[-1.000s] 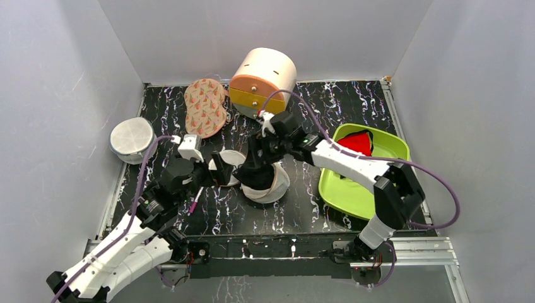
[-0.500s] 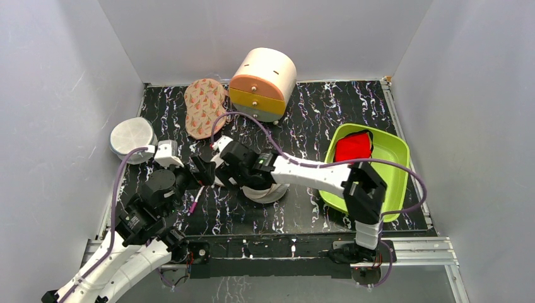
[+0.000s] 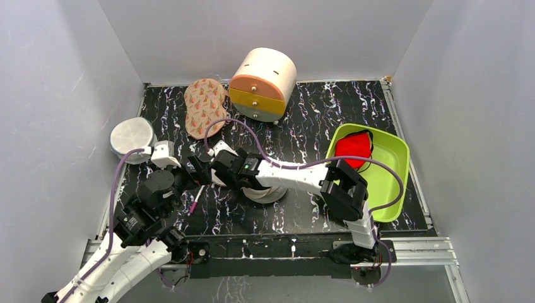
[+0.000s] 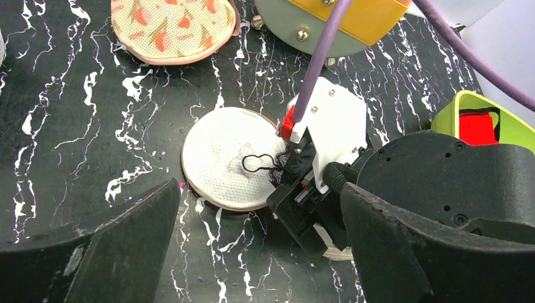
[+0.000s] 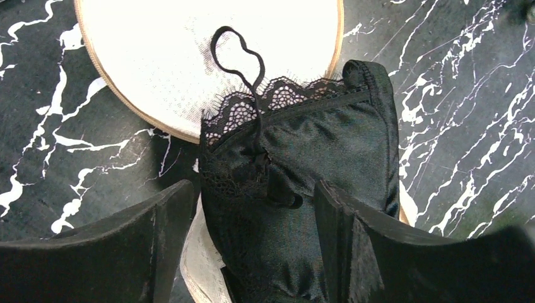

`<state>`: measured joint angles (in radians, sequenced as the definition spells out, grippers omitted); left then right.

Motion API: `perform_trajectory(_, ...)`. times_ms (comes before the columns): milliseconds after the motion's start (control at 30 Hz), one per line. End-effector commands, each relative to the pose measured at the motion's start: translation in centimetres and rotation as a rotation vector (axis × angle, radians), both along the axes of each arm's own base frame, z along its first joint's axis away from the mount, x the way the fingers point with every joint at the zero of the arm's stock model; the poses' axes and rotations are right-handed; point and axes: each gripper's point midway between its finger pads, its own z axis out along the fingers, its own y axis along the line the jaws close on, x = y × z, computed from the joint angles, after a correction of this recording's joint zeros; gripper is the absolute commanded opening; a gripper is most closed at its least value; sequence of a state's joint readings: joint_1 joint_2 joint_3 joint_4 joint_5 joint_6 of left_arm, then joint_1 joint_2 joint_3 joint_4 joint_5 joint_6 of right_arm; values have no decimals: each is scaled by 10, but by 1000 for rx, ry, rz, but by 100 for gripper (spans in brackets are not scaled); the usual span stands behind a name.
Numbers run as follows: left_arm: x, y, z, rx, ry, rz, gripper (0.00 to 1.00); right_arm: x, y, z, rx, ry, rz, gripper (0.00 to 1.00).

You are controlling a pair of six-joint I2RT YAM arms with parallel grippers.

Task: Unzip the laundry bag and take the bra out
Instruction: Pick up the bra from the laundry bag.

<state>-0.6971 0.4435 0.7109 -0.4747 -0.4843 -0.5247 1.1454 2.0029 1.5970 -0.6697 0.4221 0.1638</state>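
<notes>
The laundry bag lies unzipped: its round white mesh lid (image 3: 221, 180) (image 4: 221, 164) (image 5: 158, 57) is flat and its base (image 3: 272, 192) sits under my right arm. A black lace garment (image 5: 296, 158) (image 4: 287, 165) with a thin strap loop spills from the base onto the lid. My right gripper (image 3: 216, 169) (image 5: 252, 208) is open, its fingers either side of that garment. My left gripper (image 3: 192, 173) (image 4: 258, 189) is open and empty, just left of the lid. The red bra (image 3: 352, 146) (image 4: 477, 126) lies folded in the green tray (image 3: 385, 202).
A round peach and yellow drawer box (image 3: 264, 82) and a carrot-print pad (image 3: 205, 107) stand at the back. A white round mesh case with a grey side (image 3: 131, 139) is at the far left. A thin pink-tipped piece (image 3: 194, 203) lies by my left gripper.
My right arm has come down lower, its gripper staying over the garment at the bag's base. My left gripper has drawn back left. The red bra no longer sits behind the arm.
</notes>
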Motion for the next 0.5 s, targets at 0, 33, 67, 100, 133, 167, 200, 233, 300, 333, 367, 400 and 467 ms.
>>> perform_trajectory(0, 0, -7, 16, -54, -28, -18, 98, 13, 19, 15, 83, -70, -58, 64)
perform_trajectory(33, 0, -7, 15, -54, -26, -19, 98, 14, 20, 13, 86, -69, -62, 61)
perform_trajectory(67, 0, -7, 15, -54, -24, -20, 98, 14, 20, 12, 86, -69, -70, 57)
perform_trajectory(100, 0, -7, 15, -55, -24, -20, 98, 15, 20, 11, 85, -71, -78, 53)
perform_trajectory(133, 0, -7, 15, -55, -24, -19, 98, 16, 20, 10, 85, -74, -88, 49)
perform_trajectory(167, 0, -7, 15, -55, -25, -19, 98, 16, 20, 11, 89, -75, -93, 46)
perform_trajectory(200, 0, -7, 15, -56, -25, -19, 98, 16, 20, 13, 95, -77, -94, 42)
perform_trajectory(233, 0, -7, 16, -57, -27, -19, 99, 16, 21, 13, 101, -78, -96, 38)
perform_trajectory(300, 0, -7, 15, -55, -25, -21, 98, 17, 21, 18, 115, -83, -97, 31)
perform_trajectory(333, 0, -8, 15, -57, -24, -21, 98, 17, 21, 21, 120, -88, -101, 27)
perform_trajectory(367, 0, -9, 14, -58, -21, -23, 98, 17, 21, 24, 128, -91, -103, 22)
perform_trajectory(400, 1, -9, 14, -58, -21, -24, 98, 17, 21, 30, 144, -94, -106, 14)
perform_trajectory(467, 1, -11, 14, -62, -19, -28, 98, 17, 22, 47, 196, -108, -109, 4)
